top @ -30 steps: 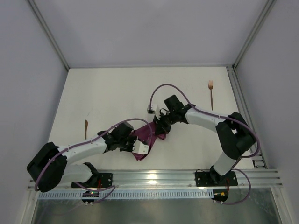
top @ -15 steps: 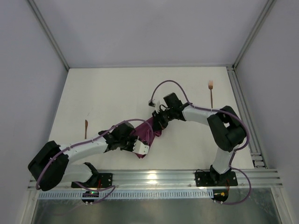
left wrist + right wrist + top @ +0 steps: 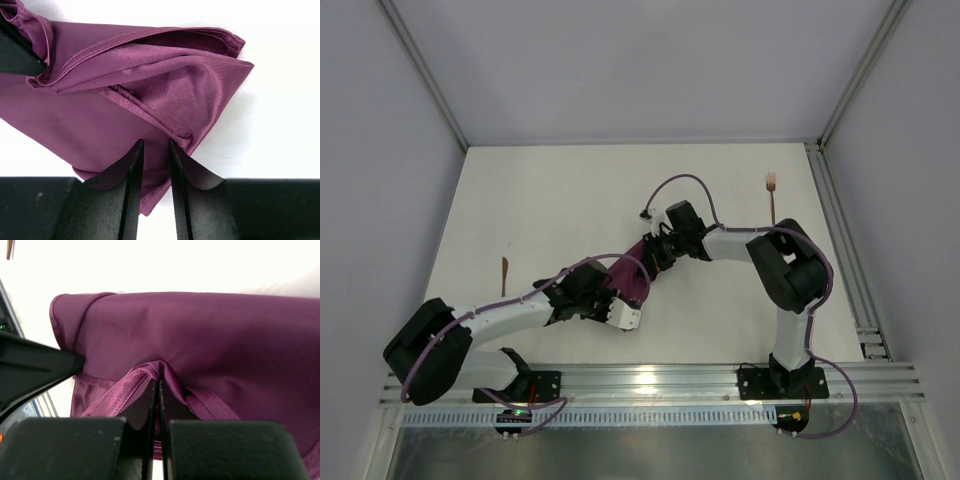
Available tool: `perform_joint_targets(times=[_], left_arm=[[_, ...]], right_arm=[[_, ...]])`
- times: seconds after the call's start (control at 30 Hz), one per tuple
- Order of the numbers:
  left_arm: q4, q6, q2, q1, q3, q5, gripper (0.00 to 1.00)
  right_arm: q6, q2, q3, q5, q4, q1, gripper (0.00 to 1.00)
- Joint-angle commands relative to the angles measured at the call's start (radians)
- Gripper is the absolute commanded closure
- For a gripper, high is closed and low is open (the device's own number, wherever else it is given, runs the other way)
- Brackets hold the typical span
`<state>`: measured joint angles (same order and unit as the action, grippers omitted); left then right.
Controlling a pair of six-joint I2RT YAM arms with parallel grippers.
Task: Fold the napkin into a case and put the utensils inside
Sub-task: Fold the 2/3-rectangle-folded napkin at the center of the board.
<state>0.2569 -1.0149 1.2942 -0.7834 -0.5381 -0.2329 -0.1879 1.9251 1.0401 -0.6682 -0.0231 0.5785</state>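
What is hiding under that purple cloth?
Only the white table shows around the napkin; its folded layers cover whatever lies beneath. The copper fork on the right and the other utensil on the left lie in the open, so neither is under it.

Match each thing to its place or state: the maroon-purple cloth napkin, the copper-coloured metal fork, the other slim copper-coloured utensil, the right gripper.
1. maroon-purple cloth napkin
2. copper-coloured metal fork
3. other slim copper-coloured utensil
4. right gripper

A. alone on the table, left side
B. shut on a cloth fold
C. alone at the far right
D. rumpled at mid-table

Pairs: 1-D, 2-C, 3-A, 4-B.
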Motion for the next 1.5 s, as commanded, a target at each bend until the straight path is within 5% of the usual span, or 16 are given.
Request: perform_joint_targets(times=[0.0, 0.5, 0.7, 0.93, 1.47], left_arm=[[0.085, -0.007, 0.059, 0.001, 0.052, 0.023, 0.71], [0.258, 0.206, -0.078, 0.036, -0.147, -0.160, 0.54], [0.309, 0.314, -0.107, 0.061, -0.261, -0.206, 0.55], [0.145, 0.499, 0.049, 0.173, -0.344, -0.117, 0.63], [0.039, 0.337, 0.252, 0.121, -0.191, 0.017, 0.62]], right_arm=[[-0.073, 0.005, 0.023, 0.114, -0.037, -0.002, 0.96], [-0.134, -0.003, -0.041, 0.213, 0.038, 0.001, 0.96], [-0.150, -0.017, -0.074, 0.214, 0.029, 0.024, 0.96], [-0.191, -0.043, -0.150, 0.216, -0.049, 0.041, 0.96], [-0.369, -0.218, -0.388, 0.236, -0.264, 0.159, 0.96]])
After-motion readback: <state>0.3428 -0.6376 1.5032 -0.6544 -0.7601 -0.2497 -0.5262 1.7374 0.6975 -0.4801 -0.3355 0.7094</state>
